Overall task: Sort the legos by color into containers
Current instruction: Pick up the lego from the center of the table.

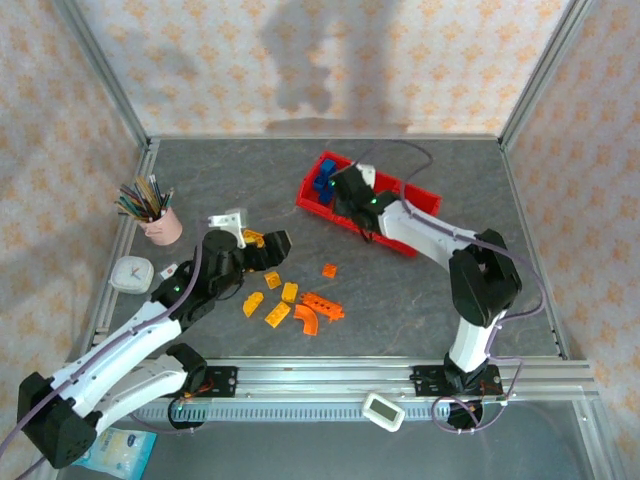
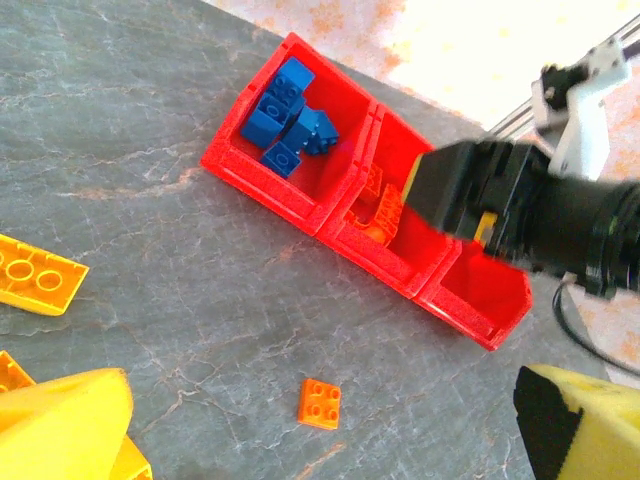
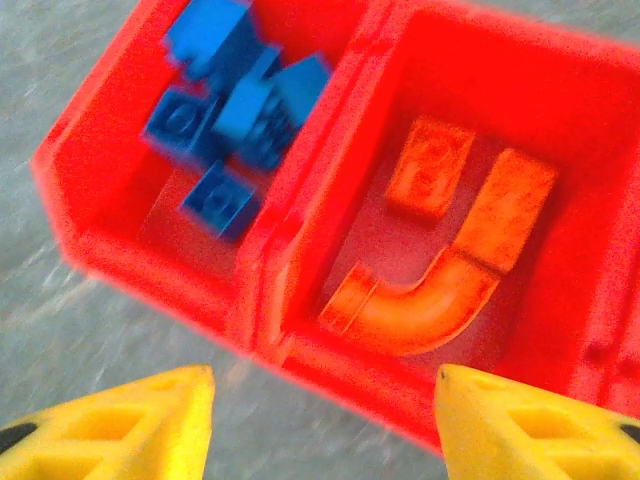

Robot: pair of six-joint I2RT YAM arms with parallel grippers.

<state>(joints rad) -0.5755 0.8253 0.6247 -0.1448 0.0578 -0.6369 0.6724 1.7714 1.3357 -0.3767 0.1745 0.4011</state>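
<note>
Nearest the arm bases in the top view, the unsorted legos (image 1: 277, 314) lie scattered on the grey table (image 1: 420, 300), orange and yellow-orange, arches among them. Just beyond, at their 12 o'clock, the left gripper (image 1: 275, 252) hangs high; its wrist camera shows its yellow fingers (image 2: 70, 420) spread wide with nothing between them. A flat yellow-orange brick (image 2: 35, 275) lies at its 9 o'clock in that view. A small orange plate (image 1: 329, 269) sits alone at the gripper's 4 o'clock in the top view. Farther off, toward 1 o'clock, stands the red tray (image 2: 255, 185). Its 10 o'clock compartment holds the blue bricks (image 2: 285, 125). The middle one holds an orange arch (image 3: 420, 300) and two orange bricks (image 3: 430, 165). What shows of the end compartment (image 2: 470, 290) at 4 o'clock is bare. The right gripper (image 3: 325, 385) hovers over the tray's near wall by the middle compartment, jaws apart and empty. The work seems to stand between picks: blue looks done, orange begun, yellow-orange not started. Next, probably, the right gripper must drop over a single brick, square its fingers across the short sides and close. An orange piece belongs in the middle compartment, a yellow-orange one in the bare end. The left arm should keep clear of the tray meanwhile, or the two may meet above it.
</note>
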